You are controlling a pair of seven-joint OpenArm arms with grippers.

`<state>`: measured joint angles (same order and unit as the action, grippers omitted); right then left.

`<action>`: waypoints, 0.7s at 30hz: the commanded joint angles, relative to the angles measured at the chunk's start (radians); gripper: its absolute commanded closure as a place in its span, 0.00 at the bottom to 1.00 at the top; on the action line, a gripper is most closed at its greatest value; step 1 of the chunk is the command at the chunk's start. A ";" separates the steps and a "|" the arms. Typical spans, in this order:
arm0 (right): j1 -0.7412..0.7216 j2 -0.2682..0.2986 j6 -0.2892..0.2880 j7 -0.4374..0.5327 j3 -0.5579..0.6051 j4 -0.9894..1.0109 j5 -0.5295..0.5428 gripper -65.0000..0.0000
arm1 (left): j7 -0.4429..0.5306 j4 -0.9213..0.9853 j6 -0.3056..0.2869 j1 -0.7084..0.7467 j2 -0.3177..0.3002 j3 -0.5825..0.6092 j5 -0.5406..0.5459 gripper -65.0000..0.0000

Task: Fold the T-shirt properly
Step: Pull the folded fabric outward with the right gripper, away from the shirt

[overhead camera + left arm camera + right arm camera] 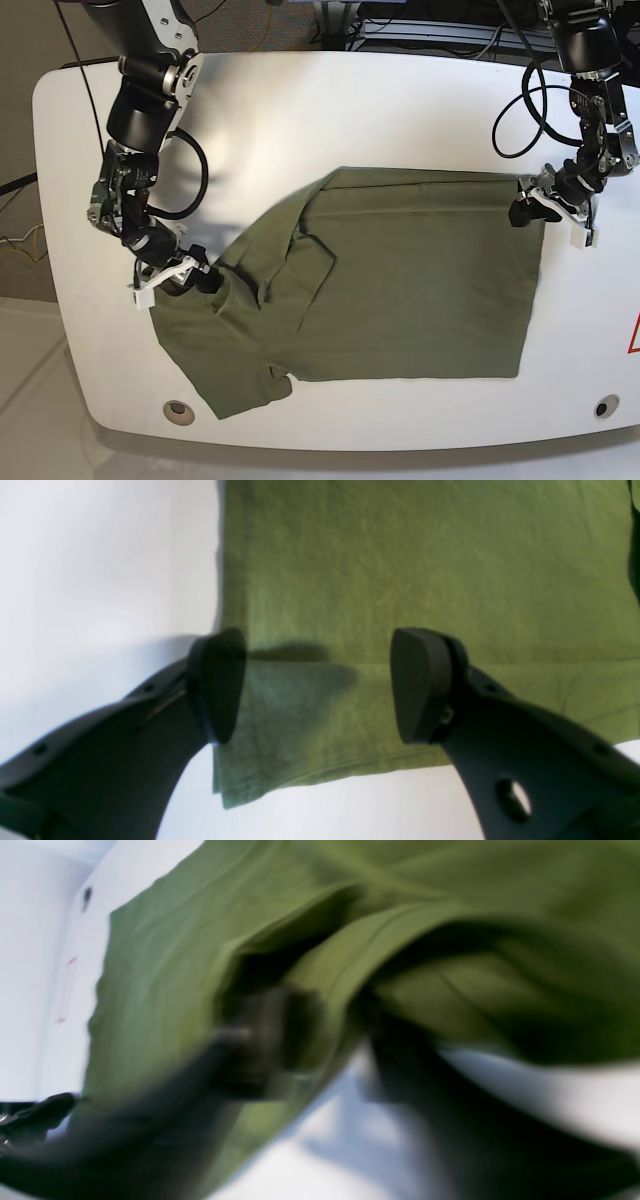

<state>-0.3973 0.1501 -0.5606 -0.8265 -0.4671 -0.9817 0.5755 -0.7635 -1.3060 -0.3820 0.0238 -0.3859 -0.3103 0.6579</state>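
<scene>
Right end effector (197, 278) is letting go of the T-shirt (400, 290) at its left side; left end effector (317, 685) we see spread wide over the far-right corner on the surface (300, 110).

Matt green cloth T-shirt (400, 280), smooth white table (330, 110)

A white table (420, 110) with rounded corners filled the base view, round fittings (179, 410) set near 7 and 5 o'clock. Pale floor (25, 370) showed at 8 o'clock, cables (420, 25) at 12 o'clock.
</scene>
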 commanded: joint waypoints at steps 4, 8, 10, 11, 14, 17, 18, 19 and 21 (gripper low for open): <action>-0.015 -0.005 0.000 -0.016 0.014 -0.124 0.000 0.29 | 0.004 -0.014 -0.010 -0.016 -0.020 -0.001 0.017 0.31; 0.011 -0.010 0.015 -0.021 0.012 -0.210 -0.017 0.28 | 0.002 -0.016 -0.016 -0.019 -0.021 -0.001 0.018 0.31; 0.031 -0.016 0.022 -0.018 0.009 -0.254 -0.013 0.27 | 0.003 -0.016 -0.018 -0.020 -0.019 0.001 0.022 0.31; 0.042 -0.020 0.027 -0.015 0.006 -0.276 -0.006 0.26 | 0.005 -0.018 -0.018 -0.019 -0.018 0.003 0.025 0.31; 0.066 -0.024 0.032 -0.024 0.004 -0.331 -0.007 0.26 | 0.006 -0.022 -0.022 -0.020 -0.016 0.005 0.026 0.31; 0.086 -0.029 0.029 -0.037 0.004 -0.380 -0.007 0.26 | 0.001 -0.028 -0.022 -0.022 -0.015 0.007 0.028 0.31; 0.090 -0.031 0.026 -0.045 0.004 -0.394 -0.007 0.25 | -0.002 -0.029 -0.022 -0.023 -0.014 0.008 0.028 0.31; 0.095 -0.032 0.024 -0.052 0.005 -0.409 -0.006 0.25 | -0.004 -0.031 -0.021 -0.023 -0.014 0.009 0.029 0.31; 0.107 -0.027 0.006 -0.109 0.002 -0.469 0.012 0.24 | -0.013 -0.030 -0.010 -0.015 -0.013 0.015 0.024 0.32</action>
<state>-0.2703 0.1104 -0.5266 -0.9234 -0.4644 -1.3769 0.5495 -0.7795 -1.3140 -0.3962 0.0193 -0.3828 -0.2943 0.6666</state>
